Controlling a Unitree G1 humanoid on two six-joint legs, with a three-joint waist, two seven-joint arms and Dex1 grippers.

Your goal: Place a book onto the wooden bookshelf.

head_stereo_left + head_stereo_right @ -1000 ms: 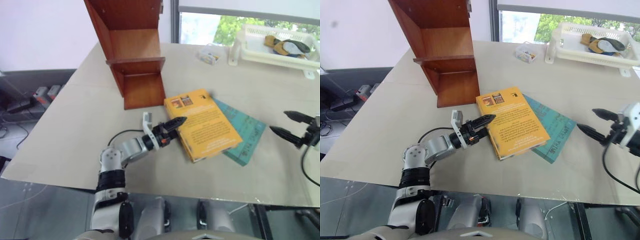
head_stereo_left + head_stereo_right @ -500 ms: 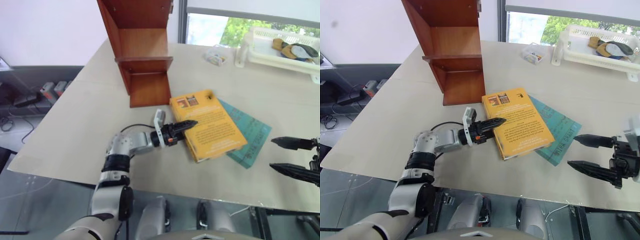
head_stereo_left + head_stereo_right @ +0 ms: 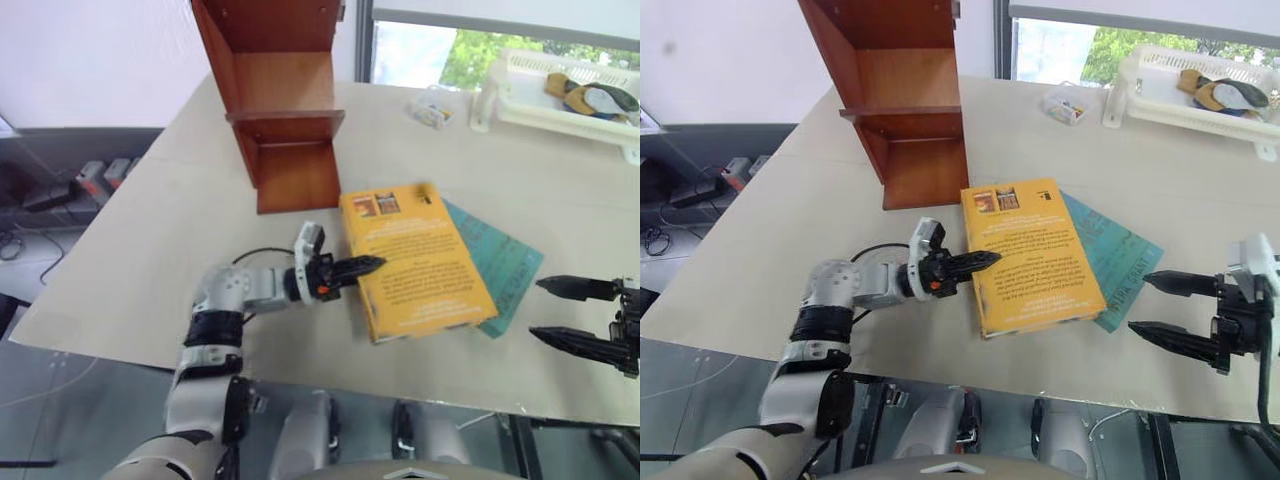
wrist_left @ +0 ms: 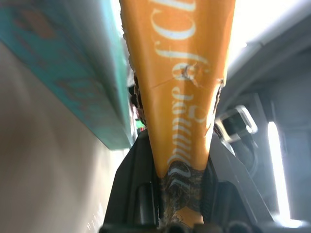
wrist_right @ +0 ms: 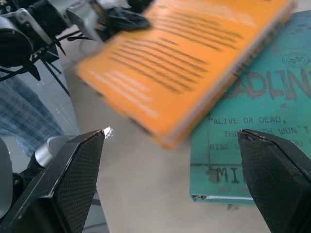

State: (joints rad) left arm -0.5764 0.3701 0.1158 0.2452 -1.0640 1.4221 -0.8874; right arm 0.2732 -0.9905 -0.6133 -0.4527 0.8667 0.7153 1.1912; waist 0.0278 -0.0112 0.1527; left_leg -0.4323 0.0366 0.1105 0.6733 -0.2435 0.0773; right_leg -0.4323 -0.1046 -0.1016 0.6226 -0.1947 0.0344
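Books, two. One thick orange-yellow book, back cover up, lying toward the worktop's near edge and overlapping one thinner teal-green book beneath it; the orange one's spine edge is clamped between the fingers of my left hand, which is closed on it. In my left wrist view the lettered spine runs straight out from between my fingers.

Wooden bookshelf, one, reddish-brown, upright toward the worktop's far left corner, its base right beside the orange book; its boards are bare.

Right hand, one, fingers spread apart and gripping nothing, near the worktop's right near edge, just beside the teal-green book.

White basket, one, at the far right corner, holding some items. Small clear box, one, beside it.
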